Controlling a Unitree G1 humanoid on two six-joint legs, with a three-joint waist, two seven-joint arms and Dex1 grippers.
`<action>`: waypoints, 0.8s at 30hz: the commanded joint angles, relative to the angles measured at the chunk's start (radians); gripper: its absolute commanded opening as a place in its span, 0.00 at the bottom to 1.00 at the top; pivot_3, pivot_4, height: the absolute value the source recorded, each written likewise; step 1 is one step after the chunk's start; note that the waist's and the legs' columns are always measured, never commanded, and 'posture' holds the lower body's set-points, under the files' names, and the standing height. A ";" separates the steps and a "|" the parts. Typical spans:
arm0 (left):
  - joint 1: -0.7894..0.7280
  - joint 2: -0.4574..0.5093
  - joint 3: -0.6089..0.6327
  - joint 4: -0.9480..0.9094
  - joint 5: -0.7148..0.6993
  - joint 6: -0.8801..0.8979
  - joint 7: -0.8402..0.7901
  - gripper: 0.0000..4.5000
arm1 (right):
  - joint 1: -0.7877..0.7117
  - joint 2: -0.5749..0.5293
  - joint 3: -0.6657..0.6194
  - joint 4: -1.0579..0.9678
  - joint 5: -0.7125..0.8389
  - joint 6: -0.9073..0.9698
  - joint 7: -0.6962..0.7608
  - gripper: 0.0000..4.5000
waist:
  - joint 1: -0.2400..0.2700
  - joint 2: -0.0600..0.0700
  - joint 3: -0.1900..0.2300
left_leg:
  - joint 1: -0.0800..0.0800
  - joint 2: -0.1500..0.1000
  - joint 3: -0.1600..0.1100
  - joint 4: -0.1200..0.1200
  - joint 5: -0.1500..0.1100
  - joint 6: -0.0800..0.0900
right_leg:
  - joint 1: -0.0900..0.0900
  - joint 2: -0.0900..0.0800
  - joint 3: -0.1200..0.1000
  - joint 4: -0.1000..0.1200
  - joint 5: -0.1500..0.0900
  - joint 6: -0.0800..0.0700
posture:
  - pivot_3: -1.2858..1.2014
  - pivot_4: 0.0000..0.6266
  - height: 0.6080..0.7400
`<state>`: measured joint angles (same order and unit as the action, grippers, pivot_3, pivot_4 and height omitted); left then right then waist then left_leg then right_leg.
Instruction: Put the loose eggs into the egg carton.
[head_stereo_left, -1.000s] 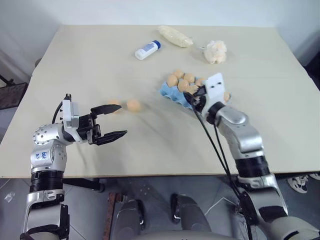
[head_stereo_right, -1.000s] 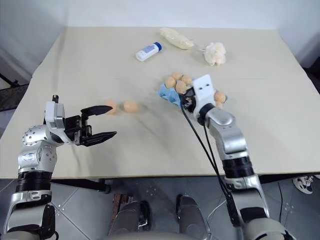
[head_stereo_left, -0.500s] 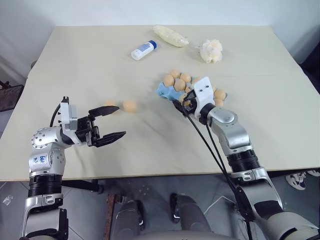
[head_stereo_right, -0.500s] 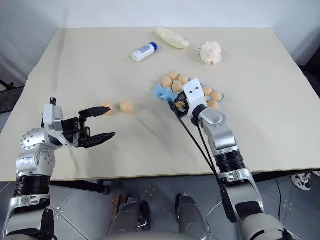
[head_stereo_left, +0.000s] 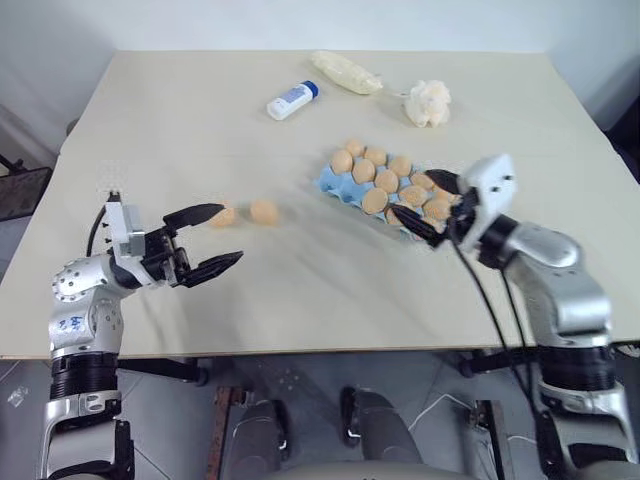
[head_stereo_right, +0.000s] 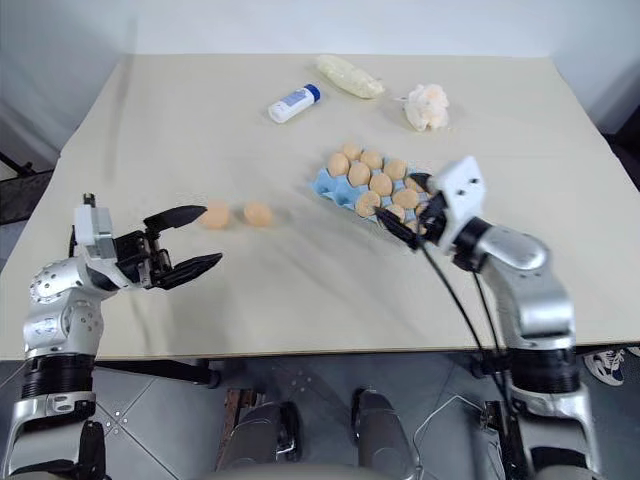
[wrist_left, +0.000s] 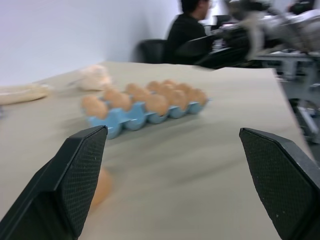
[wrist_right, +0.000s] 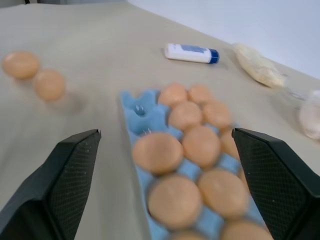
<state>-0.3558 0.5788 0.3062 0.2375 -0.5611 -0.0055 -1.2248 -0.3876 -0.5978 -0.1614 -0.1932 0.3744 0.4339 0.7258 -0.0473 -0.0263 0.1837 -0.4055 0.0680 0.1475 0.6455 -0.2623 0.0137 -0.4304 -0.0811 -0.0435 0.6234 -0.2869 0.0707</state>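
Two tan loose eggs (head_stereo_left: 224, 214) (head_stereo_left: 264, 211) lie side by side on the table, left of centre. My left gripper (head_stereo_left: 230, 233) hangs open just short of them, fingers level, with nothing between them; one egg (wrist_left: 102, 185) peeks from behind its finger. The light blue egg carton (head_stereo_left: 330, 181) sits right of centre with several eggs in its cups and bare cups (wrist_right: 140, 109) at its left end. My right gripper (head_stereo_left: 412, 197) is open and empty at the carton's near right end, pointing left along it.
At the table's far side lie a white bottle with a blue cap (head_stereo_left: 293, 100), a pale yellowish bag (head_stereo_left: 347, 72) and a lumpy white wad (head_stereo_left: 428, 102). The tan table (head_stereo_left: 180, 130) ends close in front of both arms. A person (wrist_left: 187, 22) sits beyond the table.
My right gripper was shut low over the carton; it has opened and drawn back to the right, off the eggs. The left gripper drifted slightly left, still open.
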 joint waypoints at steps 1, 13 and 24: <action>0.034 0.029 0.066 -0.039 0.012 -0.038 0.074 1.00 | 0.071 -0.078 -0.101 -0.035 0.085 -0.013 0.112 0.98 | -0.002 0.000 0.000 | 0.000 0.000 0.000 0.000 0.000 0.000 | 0.000 0.000 0.000 0.000 0.000 0.000 | 0.52 0.24 1.00; 0.186 -0.085 0.202 -0.265 0.206 0.209 0.882 1.00 | 0.226 -0.271 -0.175 0.071 0.174 -0.085 0.470 0.98 | 0.010 0.000 0.000 | 0.002 0.000 0.000 0.001 -0.002 -0.003 | 0.002 -0.001 0.006 0.000 0.001 0.002 | 0.52 0.24 1.00; 0.295 -0.155 0.095 -0.650 0.268 0.581 1.125 1.00 | 0.098 -0.299 -0.090 0.183 0.147 -0.099 0.544 0.98 | 0.022 -0.002 0.000 | 0.002 0.000 0.000 0.001 -0.003 -0.005 | 0.002 -0.001 0.010 -0.001 0.001 0.001 | 0.52 0.24 1.00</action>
<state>-0.0634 0.4259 0.4059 -0.3448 -0.3045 0.5487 -0.1221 -0.2708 -0.8805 -0.2515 -0.0138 0.5258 0.3500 1.2578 -0.0256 -0.0279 0.1841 -0.4037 0.0676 0.1474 0.6462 -0.2653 0.0086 -0.4288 -0.0818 -0.0337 0.6221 -0.2864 0.0712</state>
